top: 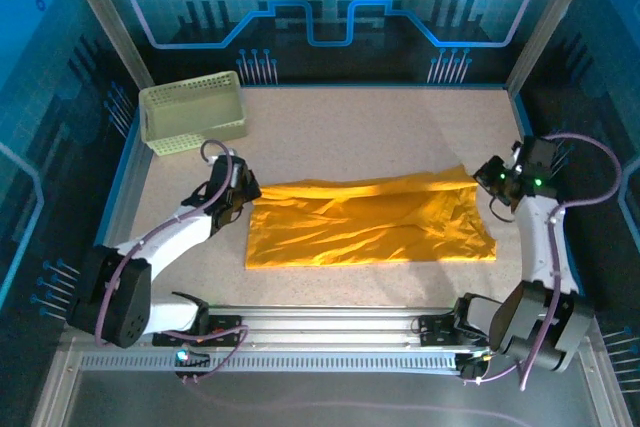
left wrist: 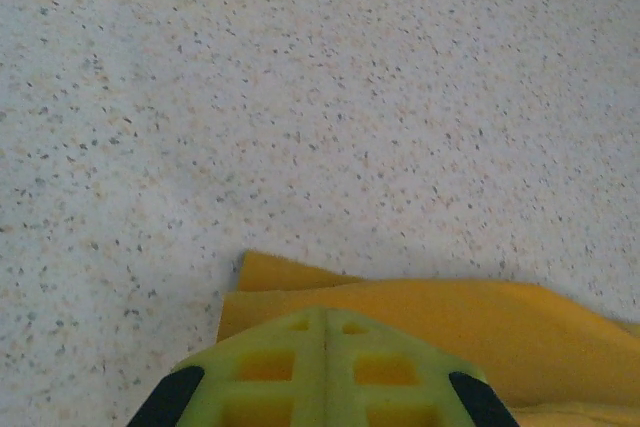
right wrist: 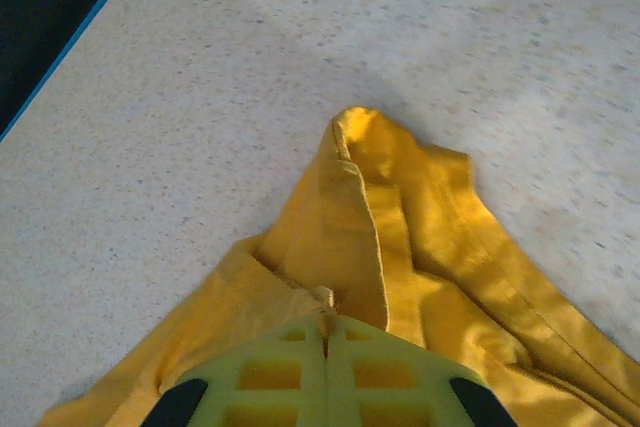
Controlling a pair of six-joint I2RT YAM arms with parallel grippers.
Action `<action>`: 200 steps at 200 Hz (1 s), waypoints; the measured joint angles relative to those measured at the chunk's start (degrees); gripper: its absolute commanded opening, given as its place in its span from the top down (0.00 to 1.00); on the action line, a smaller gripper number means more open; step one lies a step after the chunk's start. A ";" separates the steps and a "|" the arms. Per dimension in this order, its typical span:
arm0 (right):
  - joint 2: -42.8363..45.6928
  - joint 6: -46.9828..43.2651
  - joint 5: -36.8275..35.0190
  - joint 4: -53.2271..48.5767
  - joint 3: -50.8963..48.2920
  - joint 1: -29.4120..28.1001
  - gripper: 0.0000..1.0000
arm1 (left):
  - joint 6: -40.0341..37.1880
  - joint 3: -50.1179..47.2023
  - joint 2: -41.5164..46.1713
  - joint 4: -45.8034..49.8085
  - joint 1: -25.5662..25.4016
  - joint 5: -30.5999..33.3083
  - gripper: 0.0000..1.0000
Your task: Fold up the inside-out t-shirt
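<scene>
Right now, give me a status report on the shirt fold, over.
Both shut: left gripper at t-shirt corner, right gripper pinching its raised edge. Shirt stretched between them. Green basket far left, apart from shirt.

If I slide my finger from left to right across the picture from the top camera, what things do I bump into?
Pale green plastic lattice basket → left gripper → mustard-yellow cloth t-shirt → right gripper.
</scene>
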State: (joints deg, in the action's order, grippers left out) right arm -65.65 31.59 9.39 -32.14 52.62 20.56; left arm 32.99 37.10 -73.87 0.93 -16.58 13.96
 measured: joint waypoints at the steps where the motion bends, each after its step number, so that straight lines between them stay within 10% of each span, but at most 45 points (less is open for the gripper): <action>1: 0.15 0.02 0.04 -0.04 -0.13 0.09 1.00 | 0.02 -0.09 0.09 0.00 -0.04 0.00 1.00; 200: 24.76 3.56 -3.63 -11.61 -20.09 9.31 1.00 | 10.84 -11.13 2.84 3.06 -3.85 1.86 0.94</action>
State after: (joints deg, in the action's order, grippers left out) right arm -40.88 35.16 5.76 -43.75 32.53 29.87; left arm 43.83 25.98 -71.02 3.99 -20.43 15.81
